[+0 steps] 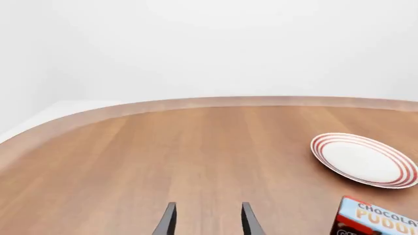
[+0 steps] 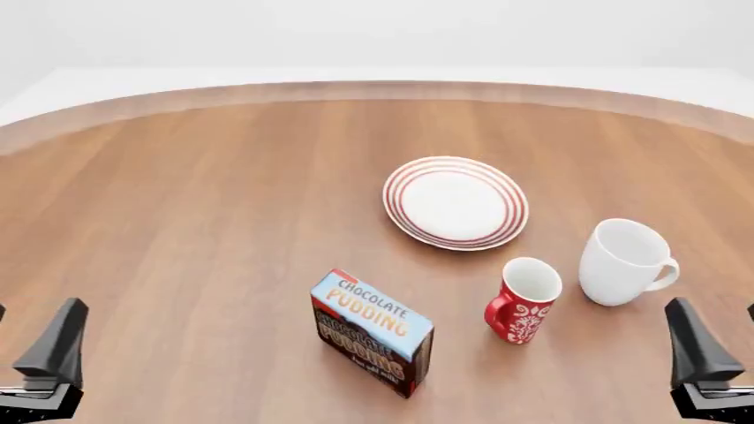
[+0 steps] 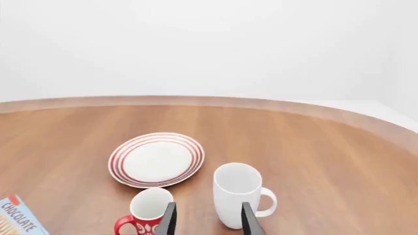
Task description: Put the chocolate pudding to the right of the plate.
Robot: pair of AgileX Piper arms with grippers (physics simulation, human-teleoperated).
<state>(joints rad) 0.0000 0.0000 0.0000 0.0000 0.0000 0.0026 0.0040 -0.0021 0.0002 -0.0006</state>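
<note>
At the near corners of the table (image 2: 189,230), both arms sit low and well back from everything on it. The left gripper (image 1: 207,219) shows two dark fingertips standing apart with nothing between them, bare wood ahead of it. The right gripper (image 3: 207,218) is parted in the same way and also empty; in its wrist view the white mug (image 3: 238,195) and the red mug (image 3: 145,211) stand just past its fingertips.

Further out, the chocolate pudding (image 2: 371,332) stands on the table toward the near edge, roughly midway between the two arms, its light-blue lettered top up and turned at a slant. The plate (image 2: 455,202) lies beyond it and a little to the right, well apart from the carton. Right of the plate and nearer the arms stands the white mug (image 2: 624,261), with the red mug (image 2: 522,299) beside it on its left.

By the look of things, the task is at its very start: the carton is untouched and the approach has not yet begun. The next move would call for one arm to reach to the carton, turn its wrist to suit the slanted sides and close across them. The spot right of the plate looks open but lies just beyond the white mug, so the carry would likely need to clear both mugs.
</note>
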